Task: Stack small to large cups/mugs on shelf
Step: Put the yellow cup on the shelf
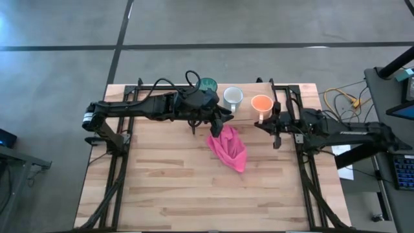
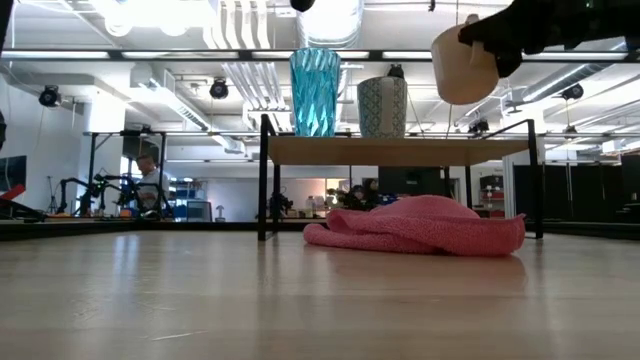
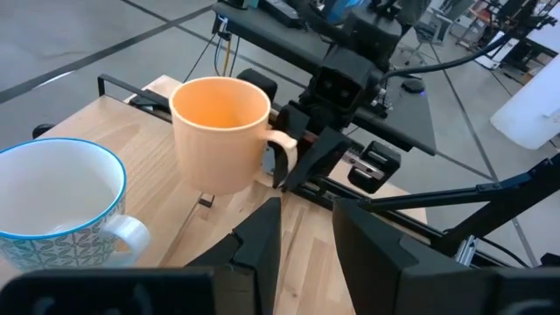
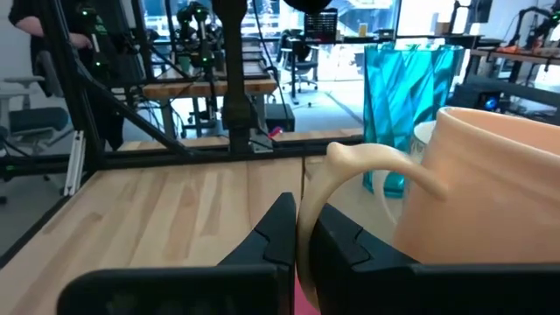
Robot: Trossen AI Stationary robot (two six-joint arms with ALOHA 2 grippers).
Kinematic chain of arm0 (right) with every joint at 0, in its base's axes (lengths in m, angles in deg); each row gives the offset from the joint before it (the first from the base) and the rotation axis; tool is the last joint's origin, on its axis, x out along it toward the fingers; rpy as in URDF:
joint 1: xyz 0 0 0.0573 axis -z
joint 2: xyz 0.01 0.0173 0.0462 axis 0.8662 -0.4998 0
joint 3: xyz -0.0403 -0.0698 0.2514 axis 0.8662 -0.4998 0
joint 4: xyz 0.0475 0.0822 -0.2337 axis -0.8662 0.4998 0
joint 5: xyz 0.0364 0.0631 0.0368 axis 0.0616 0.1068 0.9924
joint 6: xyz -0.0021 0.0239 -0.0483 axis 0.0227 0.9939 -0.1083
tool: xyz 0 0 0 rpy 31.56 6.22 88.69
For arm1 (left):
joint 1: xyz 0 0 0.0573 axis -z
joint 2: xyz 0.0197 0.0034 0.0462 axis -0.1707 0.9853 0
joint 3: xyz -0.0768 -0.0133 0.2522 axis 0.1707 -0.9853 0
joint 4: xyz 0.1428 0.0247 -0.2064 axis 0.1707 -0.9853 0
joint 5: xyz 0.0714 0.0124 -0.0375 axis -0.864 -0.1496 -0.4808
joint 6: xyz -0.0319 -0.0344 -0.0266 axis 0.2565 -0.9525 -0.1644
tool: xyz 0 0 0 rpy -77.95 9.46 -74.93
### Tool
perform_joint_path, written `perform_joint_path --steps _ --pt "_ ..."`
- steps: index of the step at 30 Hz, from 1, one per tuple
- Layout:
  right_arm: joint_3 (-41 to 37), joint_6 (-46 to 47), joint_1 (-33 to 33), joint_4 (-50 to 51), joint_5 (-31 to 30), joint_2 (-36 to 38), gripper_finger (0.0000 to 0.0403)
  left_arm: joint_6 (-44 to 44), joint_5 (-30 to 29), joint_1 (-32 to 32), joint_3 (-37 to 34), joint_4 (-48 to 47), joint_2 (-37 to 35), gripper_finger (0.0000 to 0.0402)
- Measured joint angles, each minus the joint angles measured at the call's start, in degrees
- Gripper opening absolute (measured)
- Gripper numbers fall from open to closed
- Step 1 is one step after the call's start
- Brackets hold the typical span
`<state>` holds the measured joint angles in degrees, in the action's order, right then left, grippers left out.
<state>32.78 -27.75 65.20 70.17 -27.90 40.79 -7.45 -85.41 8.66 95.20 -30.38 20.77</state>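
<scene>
The small orange mug [image 1: 261, 102] hangs in the air over the right end of the light-wood shelf [image 2: 400, 150], held by my right gripper [image 4: 302, 241], which is shut on its handle. The teal tumbler [image 2: 315, 92] and the white patterned mug [image 2: 382, 107] stand upright on the shelf, side by side. My left gripper [image 3: 306, 232] is open and empty. It hovers near the shelf's front, by the white mug [image 3: 52, 201] and above the pink cloth [image 1: 228, 147]. My right gripper pinches the orange mug's handle [image 4: 308, 206] between its two fingers, which lie across the loop. It reaches in roughly level from the table's right and near side. The mug [image 2: 465, 65] is upright and lifted clear of the shelf top.
The pink cloth [image 2: 420, 225] lies crumpled on the tabletop just in front of the shelf. The shelf's thin black legs [image 2: 264, 180] stand at its ends. Bare tabletop [image 1: 181, 188] stretches toward the near edge. A person sits far off in the room behind [image 2: 148, 175].
</scene>
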Motion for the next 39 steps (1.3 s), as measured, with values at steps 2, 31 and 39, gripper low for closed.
perform_joint_path --steps 2,31,39 --pt "-0.7 0.0 1.3 -1.0 1.6 0.0 0.0012 0.2 0.0 0.0 0.0 0.0 0.0 0.0092" --pt "-8.7 2.6 26.7 -18.1 23.7 -9.9 0.0012 2.9 0.0 0.0 0.0 0.1 0.0 0.0092" --pt "-8.5 2.3 27.1 -20.3 24.2 -13.5 0.0012 2.9 0.0 0.0 0.0 0.0 0.0 0.0092"
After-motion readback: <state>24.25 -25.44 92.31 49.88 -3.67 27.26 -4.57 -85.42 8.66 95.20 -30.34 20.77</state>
